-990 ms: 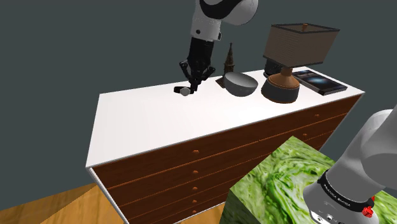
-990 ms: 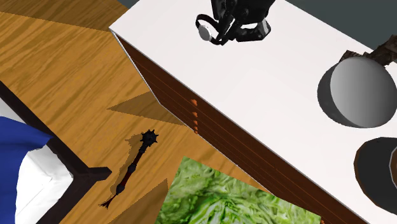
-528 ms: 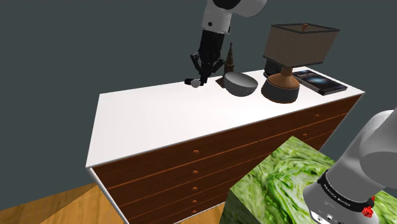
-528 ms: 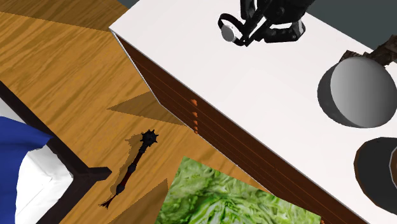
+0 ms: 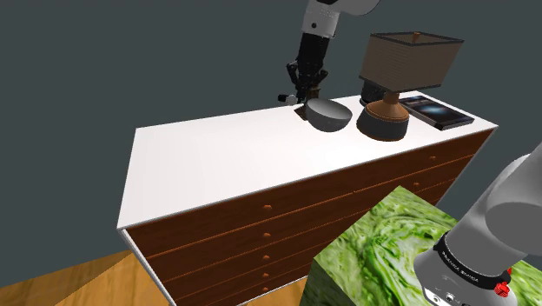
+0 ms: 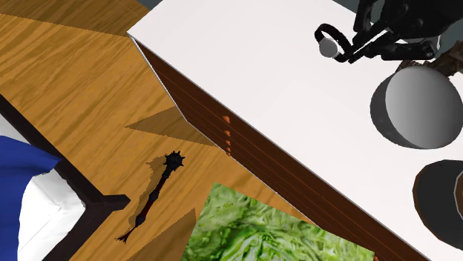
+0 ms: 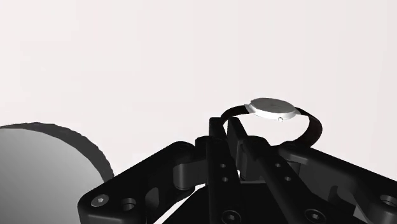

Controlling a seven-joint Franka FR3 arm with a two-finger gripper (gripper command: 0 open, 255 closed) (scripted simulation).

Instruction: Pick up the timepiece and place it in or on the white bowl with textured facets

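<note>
A wristwatch point(image 5: 284, 98) with a pale round face and a black strap hangs above the white dresser top point(image 5: 200, 165). My black gripper point(image 5: 300, 91) is shut on its strap. In the second exterior view the watch point(image 6: 327, 47) sticks out from the gripper point(image 6: 355, 50), just short of the bowl's rim. The grey-white bowl point(image 5: 328, 114) stands on the dresser just beside and below the gripper. The wrist view has the watch face point(image 7: 273, 109) past the closed fingers point(image 7: 227, 124) and the bowl point(image 7: 38, 172) off to one side.
A brown lamp point(image 5: 391, 78) stands close beside the bowl, its base point(image 6: 441, 196) near the dresser's front edge. A dark flat book point(image 5: 437, 111) lies beyond it. The green-patterned stand point(image 5: 373, 252) sits in front of the drawers. A black spiked mace point(image 6: 159, 189) lies on the wooden floor.
The gripper has lifted the watch off the dresser top and carried it toward the bowl, to the right in both exterior views.
</note>
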